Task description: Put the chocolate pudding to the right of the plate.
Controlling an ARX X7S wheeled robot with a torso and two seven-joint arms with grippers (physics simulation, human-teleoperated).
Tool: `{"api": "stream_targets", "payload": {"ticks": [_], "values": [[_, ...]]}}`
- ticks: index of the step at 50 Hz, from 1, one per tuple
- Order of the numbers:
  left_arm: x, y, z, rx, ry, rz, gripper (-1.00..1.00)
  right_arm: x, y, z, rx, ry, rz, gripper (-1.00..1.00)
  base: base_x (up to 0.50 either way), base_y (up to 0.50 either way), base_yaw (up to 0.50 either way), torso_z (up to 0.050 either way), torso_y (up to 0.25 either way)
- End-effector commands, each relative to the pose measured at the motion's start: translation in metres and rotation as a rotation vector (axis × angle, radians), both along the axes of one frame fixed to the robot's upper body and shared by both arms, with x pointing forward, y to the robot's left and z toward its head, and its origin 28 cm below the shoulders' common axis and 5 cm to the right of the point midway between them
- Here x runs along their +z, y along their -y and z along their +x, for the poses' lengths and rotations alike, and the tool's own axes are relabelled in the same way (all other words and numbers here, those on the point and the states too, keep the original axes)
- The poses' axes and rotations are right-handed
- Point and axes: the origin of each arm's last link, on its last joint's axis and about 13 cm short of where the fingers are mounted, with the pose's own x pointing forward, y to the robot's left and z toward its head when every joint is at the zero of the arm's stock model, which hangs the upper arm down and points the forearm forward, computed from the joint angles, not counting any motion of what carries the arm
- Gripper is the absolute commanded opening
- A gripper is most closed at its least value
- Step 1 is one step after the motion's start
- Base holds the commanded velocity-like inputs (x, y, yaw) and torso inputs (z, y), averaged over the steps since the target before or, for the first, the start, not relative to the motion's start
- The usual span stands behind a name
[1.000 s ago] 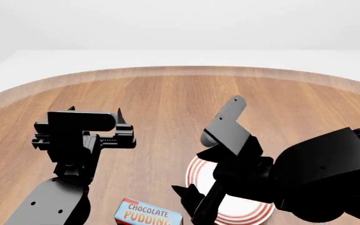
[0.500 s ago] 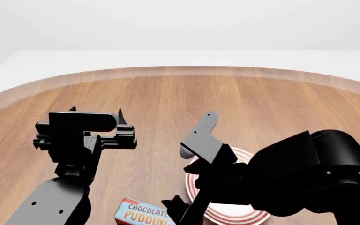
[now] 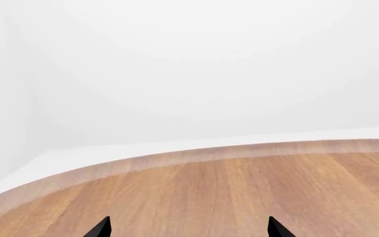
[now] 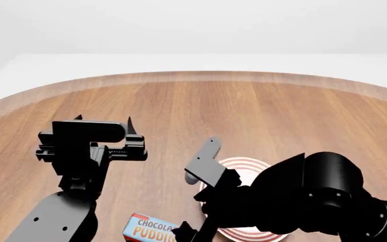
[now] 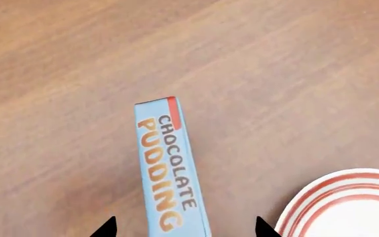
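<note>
Right arm is coming down and toward the robot versus 1 s ago, its bulk now sitting lower over the plate (image 4: pixel 247 164) and hiding most of it. Right gripper (image 5: pixel 184 228) is hanging open, its 2 black tips straddling the near end of the chocolate pudding (image 5: pixel 170 165) without touching it. Pudding box is lying on the wooden table (image 4: pixel 193 111), just left of the plate with a strip of bare wood between them, same spot as before. Left gripper (image 4: pixel 131 138) is not shifting, jaws spread, hovering over bare wood well apart from both items. Wide open wood is stretching ahead to the curved far edge, with white floor beyond. In the head view the box (image 4: pixel 146 229) is being cut off at the bottom edge and partly covered by the right arm; the plate's right side is hidden.
</note>
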Motion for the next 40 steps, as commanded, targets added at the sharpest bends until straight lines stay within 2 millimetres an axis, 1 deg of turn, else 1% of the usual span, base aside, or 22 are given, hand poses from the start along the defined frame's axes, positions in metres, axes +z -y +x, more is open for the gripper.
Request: {"api": "stream_targets", "payload": {"ticks": [1,11,29,40], "values": [[0.0,0.0,0.0,-0.004,0.001,-0.001,1.0,-0.016,-0.003,0.006,0.002,-0.035,-0.021,1.0,0.0,0.0,0.0,0.0,0.0],[-0.001,0.0,0.0,-0.005,-0.001,-0.003,1.0,-0.027,-0.006,0.01,0.015,-0.057,-0.037,1.0,0.0,0.0,0.0,0.0,0.0],[-0.004,0.001,-0.001,-0.009,-0.007,-0.006,1.0,-0.032,-0.009,0.011,0.036,-0.074,-0.073,1.0,0.0,0.0,0.0,0.0,0.0],[-0.004,0.0,-0.001,-0.007,-0.006,-0.008,1.0,-0.045,-0.013,0.009,0.059,-0.1,-0.098,1.0,0.0,0.0,0.0,0.0,0.0]]}}
